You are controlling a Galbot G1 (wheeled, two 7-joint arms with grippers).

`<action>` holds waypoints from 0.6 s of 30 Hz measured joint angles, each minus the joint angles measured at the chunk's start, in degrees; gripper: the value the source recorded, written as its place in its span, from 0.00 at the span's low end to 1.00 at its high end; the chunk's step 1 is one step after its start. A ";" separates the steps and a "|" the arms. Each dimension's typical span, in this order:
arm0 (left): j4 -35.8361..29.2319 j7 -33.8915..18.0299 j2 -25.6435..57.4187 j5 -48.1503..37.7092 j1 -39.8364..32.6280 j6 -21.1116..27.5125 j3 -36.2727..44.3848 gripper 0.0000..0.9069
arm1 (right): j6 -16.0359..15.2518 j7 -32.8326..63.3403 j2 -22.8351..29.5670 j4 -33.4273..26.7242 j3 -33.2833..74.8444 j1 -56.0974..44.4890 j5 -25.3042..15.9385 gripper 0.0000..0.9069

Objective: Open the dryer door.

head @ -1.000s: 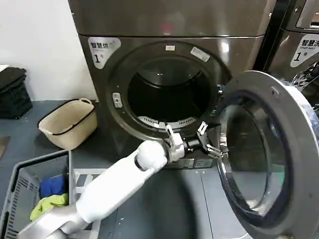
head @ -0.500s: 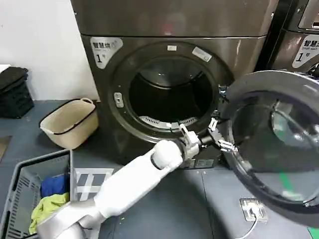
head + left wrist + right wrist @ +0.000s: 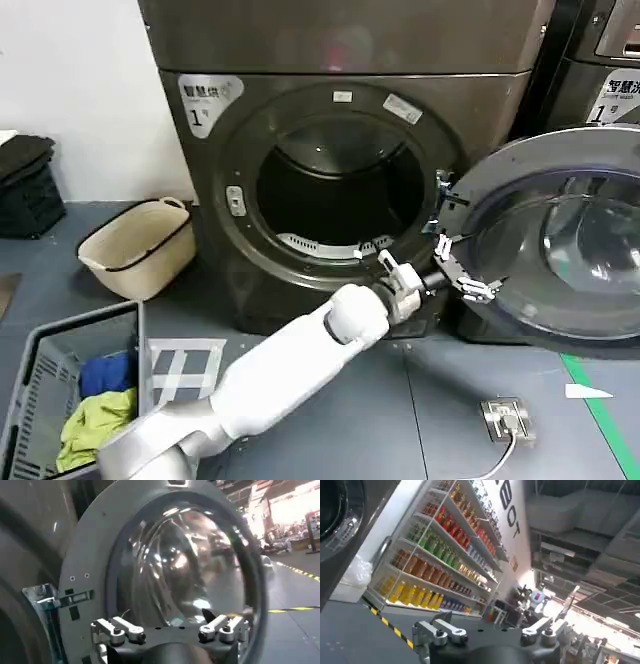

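Swung wider since earlier, the dryer door [image 3: 560,250] was seen at 3 o'clock of the dryer [image 3: 340,150], pushed by the spread, empty left gripper [image 3: 450,278]; judged heavy, stiff, best pressed at its rim.

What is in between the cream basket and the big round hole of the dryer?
In the head view, between the cream basket and the drum opening there is only the dryer front panel and the small latch plate on the rim.
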 joint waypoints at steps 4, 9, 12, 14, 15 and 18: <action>0.22 0.18 -0.07 -0.12 -0.23 -0.16 0.12 1.00 | -0.02 -0.05 0.01 0.00 -0.02 0.01 0.00 1.00; 0.51 0.30 -0.17 -0.15 -0.43 -0.34 0.19 1.00 | -0.03 -0.29 0.02 -0.06 -0.08 -0.02 0.00 1.00; 0.62 0.43 -0.17 -0.16 -0.58 -0.38 0.20 1.00 | -0.07 -0.35 0.02 -0.08 -0.15 -0.02 -0.03 1.00; 0.62 0.54 -0.17 -0.20 -0.64 -0.39 0.20 1.00 | -0.16 -0.36 0.02 -0.10 -0.16 -0.03 -0.04 1.00; 0.54 0.72 -0.13 -0.23 -0.65 -0.34 0.20 1.00 | -0.17 -0.39 0.02 -0.15 -0.16 -0.04 -0.05 1.00; -0.39 2.37 0.57 -0.22 -0.03 1.30 0.05 1.00 | -0.19 -0.72 0.12 -0.20 -0.16 -0.53 -0.18 1.00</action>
